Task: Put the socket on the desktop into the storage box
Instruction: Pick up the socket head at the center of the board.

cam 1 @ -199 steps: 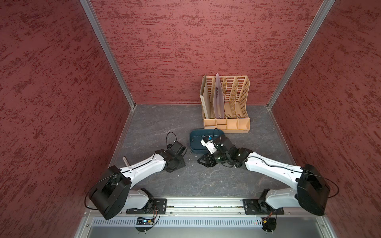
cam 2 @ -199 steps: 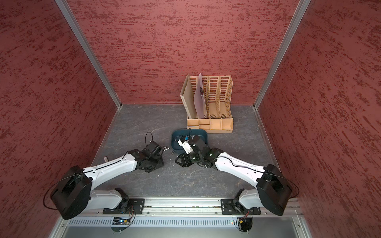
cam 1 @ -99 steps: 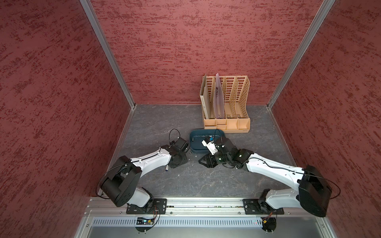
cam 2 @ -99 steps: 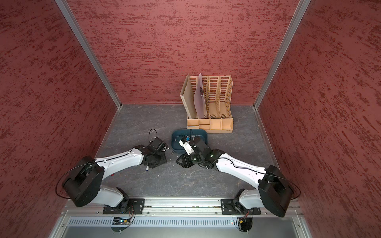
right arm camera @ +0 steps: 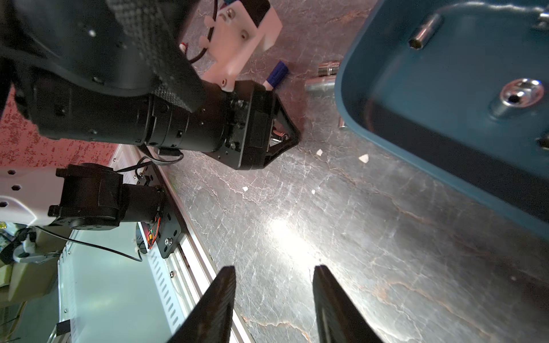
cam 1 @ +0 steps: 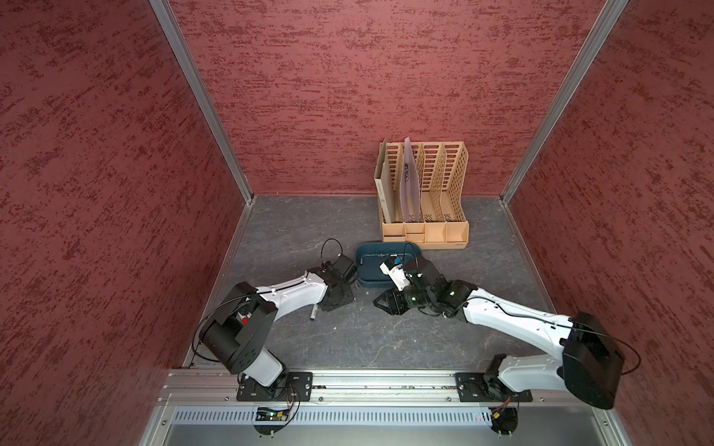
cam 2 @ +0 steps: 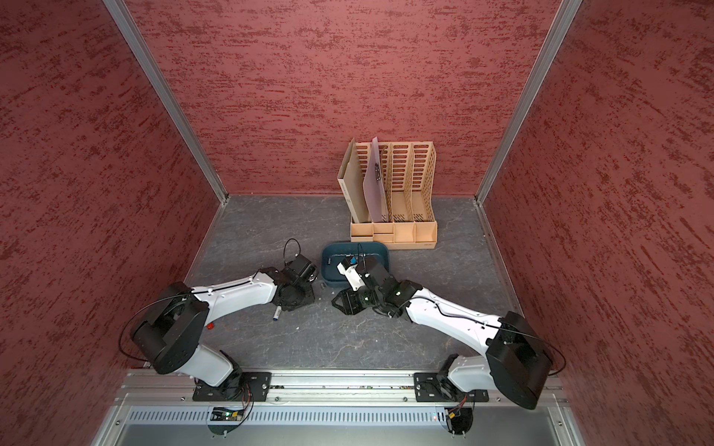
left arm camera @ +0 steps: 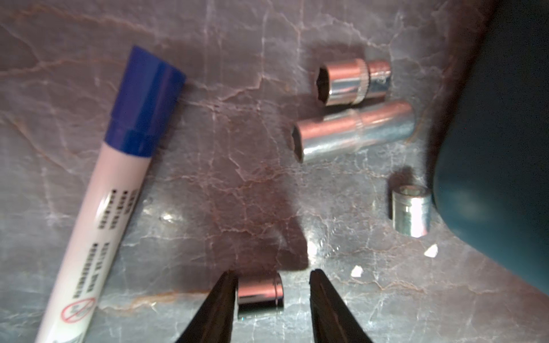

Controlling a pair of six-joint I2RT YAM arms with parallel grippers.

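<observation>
1. marker (left arm camera: pixel 118 190) lies on the desk (left arm camera: pixel 208 178), with open room around it.
2. left gripper (left arm camera: pixel 273 271) straddles a small socket (left arm camera: pixel 260 294) - one finger touching, the other apart, not clamped.
3. loose sockets (left arm camera: pixel 353 130) lie just beside the storage box (left arm camera: pixel 505 148) edge.
4. right gripper (right arm camera: pixel 274 268) gapes empty over bare desk - near the box wall.

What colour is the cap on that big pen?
Blue. The cap sits on a white pen, clearest in the left wrist view.
</observation>
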